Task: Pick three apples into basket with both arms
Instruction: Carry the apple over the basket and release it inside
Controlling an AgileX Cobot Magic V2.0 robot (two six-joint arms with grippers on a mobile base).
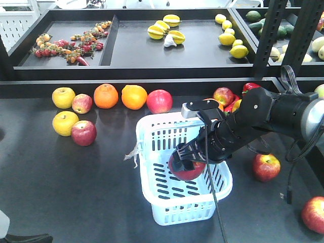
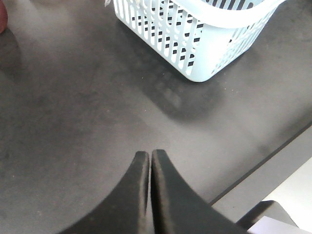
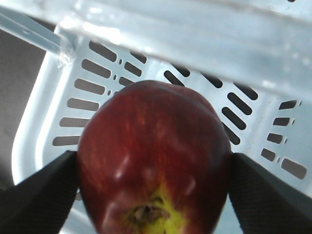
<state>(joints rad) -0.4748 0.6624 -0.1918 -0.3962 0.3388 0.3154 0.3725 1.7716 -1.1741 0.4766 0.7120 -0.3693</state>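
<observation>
Dark tabletop (image 1: pixel 76 192): right gripper (image 1: pixel 188 164) clamps 1 red apple (image 3: pixel 153 156) low inside basket (image 1: pixel 182 208); opening to drop it looks next, while left gripper (image 2: pixel 150 158) sits closed, empty.

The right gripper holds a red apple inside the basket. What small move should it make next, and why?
Probably open the right gripper to release the apple. The apple is clamped between its jaws, inside the walls of the basket, with the slotted floor close behind it. Whether it touches the floor is unclear, so open gently.
</observation>
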